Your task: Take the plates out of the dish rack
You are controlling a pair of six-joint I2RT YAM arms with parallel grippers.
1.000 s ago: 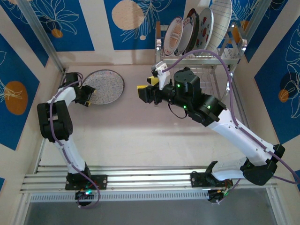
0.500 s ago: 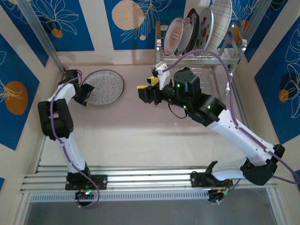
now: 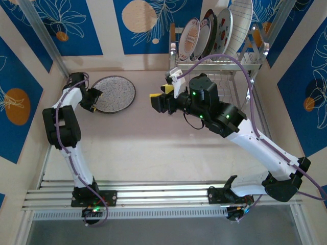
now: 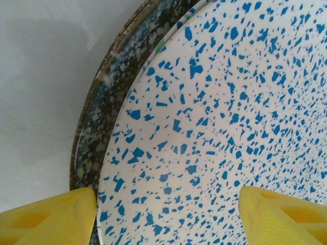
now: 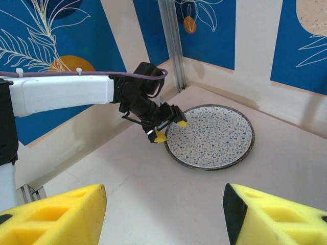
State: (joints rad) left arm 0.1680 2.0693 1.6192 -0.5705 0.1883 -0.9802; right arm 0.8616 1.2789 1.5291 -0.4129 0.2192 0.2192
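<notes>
Plates (image 3: 191, 40) stand on edge in the top tier of the dish rack (image 3: 248, 62), five of them as far as I can make out. There's an orange sunburst-looking one at the left end, then a white plate, a dark-rimmed plate (image 3: 208, 28), a white plate with red spots (image 3: 224, 29) and a plain white plate (image 3: 242, 20) at the right end. Rack's a shiny wire thing parked in the far right corner of the table (image 3: 153, 153), right up against the blue wall (image 3: 148, 23). A stack of plates, a speckled one on top, lies flat on the table over at the far left, well apart from the rack. Up close on the left wrist cam the top one's white with blue flecks, and the dark mottled rim of another plate shows under it. The left gripper (image 3: 95, 99) sits at that stack's left edge with its yellow fingers (image 4: 51, 219) spread apart. One is down by the rim and the other is out over the flecked face, so they straddle the rim and aren't clamped on anything. Can't tell if the tips actually touch the plates. The right gripper (image 5: 163, 214) hangs over the middle of the table, just in front of the rack's left side and pointed toward the speckled plate. Its yellow jaws are wide apart with just bare tabletop showing between them.
</notes>
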